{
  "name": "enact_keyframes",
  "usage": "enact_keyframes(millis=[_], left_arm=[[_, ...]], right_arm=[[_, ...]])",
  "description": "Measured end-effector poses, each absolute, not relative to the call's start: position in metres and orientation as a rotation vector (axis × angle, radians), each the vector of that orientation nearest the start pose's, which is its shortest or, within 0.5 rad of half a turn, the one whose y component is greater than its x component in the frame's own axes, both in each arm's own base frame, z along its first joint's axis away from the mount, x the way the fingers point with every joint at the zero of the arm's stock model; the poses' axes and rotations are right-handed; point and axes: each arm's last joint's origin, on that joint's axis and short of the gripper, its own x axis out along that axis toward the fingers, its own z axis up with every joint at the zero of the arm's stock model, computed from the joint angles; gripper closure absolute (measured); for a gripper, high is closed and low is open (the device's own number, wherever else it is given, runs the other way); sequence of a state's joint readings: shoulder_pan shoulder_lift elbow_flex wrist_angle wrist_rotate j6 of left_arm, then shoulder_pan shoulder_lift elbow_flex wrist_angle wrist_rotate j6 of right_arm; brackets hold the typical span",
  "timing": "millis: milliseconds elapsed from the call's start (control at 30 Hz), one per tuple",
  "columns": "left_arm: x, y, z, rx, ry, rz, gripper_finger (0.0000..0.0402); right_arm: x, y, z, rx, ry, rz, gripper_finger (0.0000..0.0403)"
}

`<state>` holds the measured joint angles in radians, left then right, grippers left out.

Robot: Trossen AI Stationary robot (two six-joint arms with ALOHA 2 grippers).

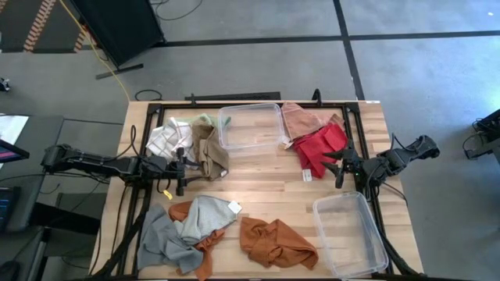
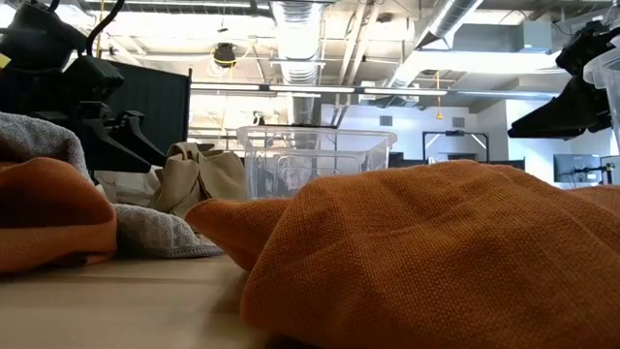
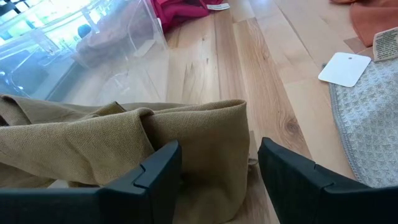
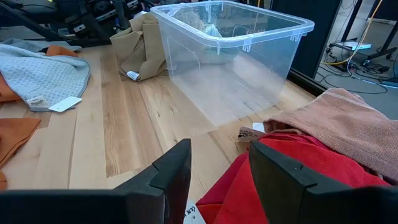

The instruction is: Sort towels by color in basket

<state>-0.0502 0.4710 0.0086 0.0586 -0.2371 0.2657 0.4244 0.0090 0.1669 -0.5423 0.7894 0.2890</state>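
Observation:
My left gripper (image 1: 180, 168) (image 3: 219, 177) is open at the near end of the tan towel (image 1: 209, 153) (image 3: 118, 140), whose folded end lies between the fingers. My right gripper (image 1: 338, 165) (image 4: 219, 177) is open at the near edge of the red towel (image 1: 319, 146) (image 4: 273, 180). The pink towel (image 1: 301, 119) (image 4: 339, 118) lies against the red one on its far side. A white-checked towel (image 1: 166, 138) and a pale green one (image 1: 205, 120) lie beside the tan towel. Grey (image 1: 158, 243), pale grey-green (image 1: 205, 216) and rust orange towels (image 1: 277, 243) (image 2: 436, 252) lie near the table's near edge. My left gripper has its fingers on either side of the tan towel's folded end (image 3: 217, 143), coming in low from the table's left; whether they touch the cloth I cannot tell. My right gripper hangs over the red towel's near edge (image 4: 249, 186); whether it touches, I cannot tell.
One clear plastic bin (image 1: 251, 127) (image 4: 230, 50) stands at the table's far middle, between the two towel heaps. A second clear bin (image 1: 350, 232) stands at the near right corner. Bare wood (image 1: 266, 183) lies between the grippers. White tags (image 3: 345, 67) lie on the boards.

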Motion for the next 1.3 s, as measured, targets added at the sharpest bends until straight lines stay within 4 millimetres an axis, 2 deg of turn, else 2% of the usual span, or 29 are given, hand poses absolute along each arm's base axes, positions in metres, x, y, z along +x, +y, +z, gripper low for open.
enact_keyframes(millis=[300, 467, 867, 1300], left_arm=[[0.1191, 0.0008, 0.1300, 0.319, 0.423, 0.130, 0.0198], [0.1192, 0.0008, 0.1300, 0.319, 0.423, 0.130, 0.0198], [0.1192, 0.0008, 0.1300, 0.319, 0.423, 0.130, 0.0198], [0.1191, 0.0009, 0.1300, 0.319, 0.423, 0.130, 0.0198]], right_arm=[[0.0725, 0.0102, 0.1705, 0.059, 0.263, -0.401, 0.0214], [0.0727, 0.0096, 0.1708, -0.052, 0.283, -0.395, 0.0214], [0.0727, 0.0096, 0.1708, -0.053, 0.283, -0.394, 0.0214], [0.0747, 0.0106, 0.1761, 0.208, 0.182, -0.414, 0.0214]])
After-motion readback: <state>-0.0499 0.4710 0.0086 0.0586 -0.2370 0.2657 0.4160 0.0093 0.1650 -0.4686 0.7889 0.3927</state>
